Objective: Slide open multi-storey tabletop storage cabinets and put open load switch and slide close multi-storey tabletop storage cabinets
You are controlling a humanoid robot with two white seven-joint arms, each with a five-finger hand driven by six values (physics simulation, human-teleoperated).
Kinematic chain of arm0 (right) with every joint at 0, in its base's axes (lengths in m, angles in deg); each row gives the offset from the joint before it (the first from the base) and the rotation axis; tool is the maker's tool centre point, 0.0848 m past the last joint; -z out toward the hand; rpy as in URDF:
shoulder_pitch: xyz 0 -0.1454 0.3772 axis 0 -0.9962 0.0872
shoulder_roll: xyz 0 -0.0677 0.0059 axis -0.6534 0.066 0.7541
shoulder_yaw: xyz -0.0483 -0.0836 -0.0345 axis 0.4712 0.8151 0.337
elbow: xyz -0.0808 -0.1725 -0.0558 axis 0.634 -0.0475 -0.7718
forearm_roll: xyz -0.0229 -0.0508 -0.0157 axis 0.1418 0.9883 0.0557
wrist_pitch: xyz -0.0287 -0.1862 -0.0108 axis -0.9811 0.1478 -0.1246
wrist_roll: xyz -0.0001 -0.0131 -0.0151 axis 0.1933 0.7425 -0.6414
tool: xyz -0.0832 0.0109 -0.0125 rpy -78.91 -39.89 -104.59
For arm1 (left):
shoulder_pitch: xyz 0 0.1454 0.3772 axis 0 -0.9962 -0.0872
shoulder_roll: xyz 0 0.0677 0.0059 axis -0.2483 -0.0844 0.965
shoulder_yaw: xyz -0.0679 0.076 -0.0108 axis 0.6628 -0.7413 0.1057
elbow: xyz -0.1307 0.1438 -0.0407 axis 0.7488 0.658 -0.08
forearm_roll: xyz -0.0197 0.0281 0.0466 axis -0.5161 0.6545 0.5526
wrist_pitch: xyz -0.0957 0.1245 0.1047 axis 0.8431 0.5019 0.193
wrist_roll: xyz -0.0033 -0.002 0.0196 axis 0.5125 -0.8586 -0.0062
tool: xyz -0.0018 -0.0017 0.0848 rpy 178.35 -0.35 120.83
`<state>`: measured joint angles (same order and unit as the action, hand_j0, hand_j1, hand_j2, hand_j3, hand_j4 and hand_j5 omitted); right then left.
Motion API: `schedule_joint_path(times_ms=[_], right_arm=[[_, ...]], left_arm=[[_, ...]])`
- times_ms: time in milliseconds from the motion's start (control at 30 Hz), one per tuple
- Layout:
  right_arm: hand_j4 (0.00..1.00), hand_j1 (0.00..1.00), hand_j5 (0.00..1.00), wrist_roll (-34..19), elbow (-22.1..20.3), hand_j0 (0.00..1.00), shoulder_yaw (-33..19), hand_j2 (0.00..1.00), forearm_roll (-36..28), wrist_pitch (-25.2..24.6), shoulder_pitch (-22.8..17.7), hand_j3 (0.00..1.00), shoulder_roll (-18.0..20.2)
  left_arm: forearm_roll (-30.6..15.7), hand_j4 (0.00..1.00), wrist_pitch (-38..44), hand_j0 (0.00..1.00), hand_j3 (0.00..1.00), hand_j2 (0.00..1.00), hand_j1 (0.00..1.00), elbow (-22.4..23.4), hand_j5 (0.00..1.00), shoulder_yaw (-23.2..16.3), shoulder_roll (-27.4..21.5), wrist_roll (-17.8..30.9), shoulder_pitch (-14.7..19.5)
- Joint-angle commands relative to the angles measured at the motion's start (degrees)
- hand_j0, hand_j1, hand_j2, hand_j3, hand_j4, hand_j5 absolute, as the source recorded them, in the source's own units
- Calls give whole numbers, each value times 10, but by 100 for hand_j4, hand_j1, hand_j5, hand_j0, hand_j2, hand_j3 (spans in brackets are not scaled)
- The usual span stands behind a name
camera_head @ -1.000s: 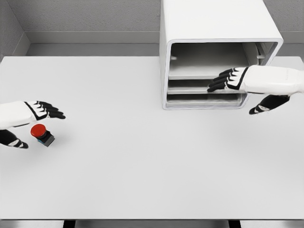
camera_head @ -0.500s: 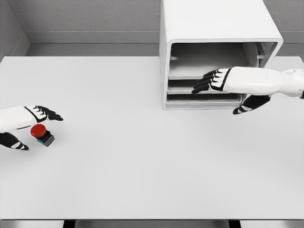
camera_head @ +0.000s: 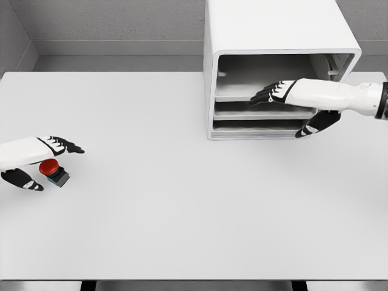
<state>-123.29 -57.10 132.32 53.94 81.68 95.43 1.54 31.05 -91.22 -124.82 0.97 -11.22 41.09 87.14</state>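
Note:
A small load switch (camera_head: pixel 54 170) with a red round button on a dark base sits on the white table (camera_head: pixel 182 206) near its left edge. My left hand (camera_head: pixel 37 159) hovers over it, fingers above and thumb below, spread around it without closing. The white storage cabinet (camera_head: pixel 273 36) stands at the back right, its front showing stacked trays (camera_head: pixel 260 112). My right hand (camera_head: pixel 285 103) reaches in from the right; its fingers lie stretched over the front of the upper tray and its thumb hangs lower near the cabinet's right corner.
A grey wall runs behind the table. The table's front edge lies at the bottom of the view.
My right hand has risen and pushed further into the cabinet front, fingers now over the upper tray. My left hand has dropped closer around the switch.

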Motion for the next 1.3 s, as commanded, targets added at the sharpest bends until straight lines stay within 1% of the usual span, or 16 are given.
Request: schedule_joint_path(times_ms=[0, 100, 200, 267, 333, 400, 467, 600, 733, 800, 900, 967, 1000, 1167, 1200, 1267], right_arm=[[100, 100, 100, 0, 9, 100, 0, 100, -4, -2, 0, 100, -3], [100, 100, 100, 0, 27, 100, -1, 100, -4, -2, 4, 100, -8], [100, 100, 100, 0, 33, 100, -2, 100, -3, -2, 4, 100, -12], [100, 100, 100, 0, 51, 100, -1, 100, -2, -5, 7, 100, -24], [100, 100, 100, 0, 66, 100, -1, 100, -2, -6, 7, 100, -34], [100, 100, 100, 0, 70, 100, 0, 100, -1, -14, 7, 100, -39], [100, 100, 100, 0, 86, 100, 0, 100, -1, -15, 8, 100, -41], [100, 100, 100, 0, 92, 100, -2, 100, 12, -28, 16, 100, -43], [100, 100, 100, 0, 100, 100, -1, 100, 26, -41, 19, 100, -51], [100, 100, 100, 0, 105, 100, 0, 100, 32, -43, 19, 100, -58], [100, 100, 100, 0, 105, 100, 0, 100, 48, -41, 18, 100, -59], [100, 100, 100, 0, 102, 100, 1, 100, 50, -37, 18, 100, -59], [100, 100, 100, 0, 100, 100, 0, 100, 66, -36, 18, 100, -59], [100, 100, 100, 0, 77, 100, 1, 100, 68, -34, 20, 100, -57], [100, 100, 100, 0, 72, 100, 1, 100, 68, -34, 20, 100, -56], [100, 100, 100, 0, 71, 100, 1, 100, 69, -34, 20, 100, -56]], left_arm=[[-5, 89, 1, 89, 89, 89, 89, 6, 89, -1, 0, -2, 2], [-5, 68, 1, 68, 68, 68, 68, 6, 68, -2, 0, -2, 6], [-4, 67, 1, 67, 67, 67, 67, 9, 67, -8, 0, -1, 6], [-5, 66, 1, 66, 66, 66, 66, 10, 66, -10, 0, -1, 6], [-5, 63, 1, 63, 63, 63, 63, 14, 63, -10, -1, 3, 6], [-4, 60, 1, 60, 60, 60, 60, 20, 60, -11, -1, 4, 6], [-5, 54, 1, 54, 54, 54, 54, 21, 54, -11, -1, 5, 5], [-12, 44, 1, 44, 44, 44, 44, 20, 44, -15, -1, 4, 6], [-14, 44, 1, 44, 44, 44, 44, 10, 44, -12, -1, 3, 9], [-17, 44, 1, 44, 44, 44, 44, -5, 44, -8, -3, 3, 9], [-27, 44, 1, 44, 44, 44, 44, -33, 44, -9, -7, 3, 22], [-28, 44, 1, 44, 44, 44, 44, -51, 44, -7, -8, 3, 23], [-30, 44, 1, 44, 44, 44, 44, -62, 44, -7, -8, 3, 29], [-45, 44, 1, 44, 44, 44, 44, -120, 44, -7, -8, 2, 49], [-47, 44, 1, 44, 44, 44, 44, -126, 44, -8, -8, 2, 59], [-48, 44, 1, 44, 44, 44, 44, -142, 44, -8, -8, 2, 66]])
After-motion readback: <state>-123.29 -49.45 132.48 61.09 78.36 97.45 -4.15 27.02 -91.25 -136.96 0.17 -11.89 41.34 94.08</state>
